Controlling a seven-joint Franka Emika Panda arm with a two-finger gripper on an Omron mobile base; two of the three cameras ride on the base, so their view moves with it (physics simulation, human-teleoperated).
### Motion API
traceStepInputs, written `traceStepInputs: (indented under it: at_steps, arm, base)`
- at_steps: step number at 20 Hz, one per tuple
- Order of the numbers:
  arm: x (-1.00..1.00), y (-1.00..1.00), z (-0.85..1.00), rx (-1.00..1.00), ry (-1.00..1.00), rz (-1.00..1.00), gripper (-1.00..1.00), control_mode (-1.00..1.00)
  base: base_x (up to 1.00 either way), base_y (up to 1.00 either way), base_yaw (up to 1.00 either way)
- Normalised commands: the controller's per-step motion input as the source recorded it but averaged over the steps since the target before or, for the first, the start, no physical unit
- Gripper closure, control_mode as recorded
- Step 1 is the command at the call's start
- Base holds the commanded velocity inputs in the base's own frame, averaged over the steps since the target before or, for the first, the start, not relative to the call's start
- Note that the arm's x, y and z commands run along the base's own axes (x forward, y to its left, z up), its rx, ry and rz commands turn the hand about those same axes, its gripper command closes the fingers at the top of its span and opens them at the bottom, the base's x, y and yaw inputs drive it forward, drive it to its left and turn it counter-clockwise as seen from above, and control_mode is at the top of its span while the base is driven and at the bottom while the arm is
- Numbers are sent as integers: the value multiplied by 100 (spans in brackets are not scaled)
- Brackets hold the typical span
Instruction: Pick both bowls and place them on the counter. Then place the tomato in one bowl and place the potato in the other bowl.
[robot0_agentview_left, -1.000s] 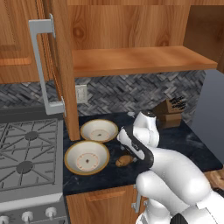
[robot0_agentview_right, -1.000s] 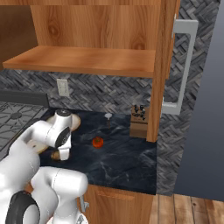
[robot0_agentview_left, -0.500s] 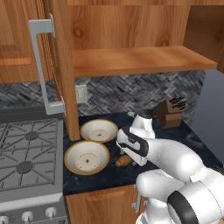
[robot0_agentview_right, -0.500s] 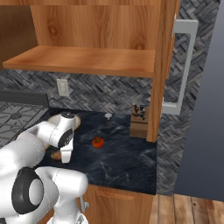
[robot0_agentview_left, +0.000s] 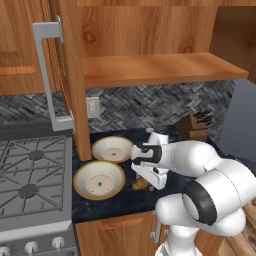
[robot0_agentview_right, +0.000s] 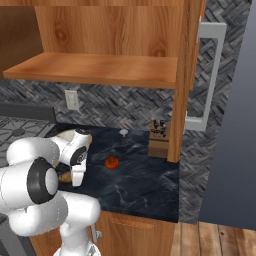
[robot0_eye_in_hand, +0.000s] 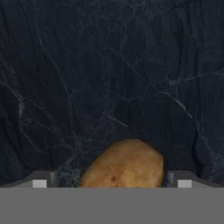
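Hovering tool: jaws wide, empty
Potato: centred between the jaws, on the counter
Long axis: tilted across the gap

- counter under my hand: black marble look, polished, pale veins
- potato: matt tan skin, slightly rough
- bowls: smooth glazed ceramic, cream inside
- shelf, upper frame: warm wood grain
- backsplash: grey herringbone tile
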Motion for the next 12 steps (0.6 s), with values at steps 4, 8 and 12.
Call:
traceStepInputs:
  at_steps: [4, 8, 12]
  arm:
    - [0, 12, -15, 0, 11, 0, 100, -100]
    - [-9, 0, -1, 0, 2, 0, 100, -100]
    - [-37, 0, 14, 0, 0, 0, 100, -100]
  base:
    - [0, 0, 0]
    - [0, 0, 0]
    - [0, 0, 0]
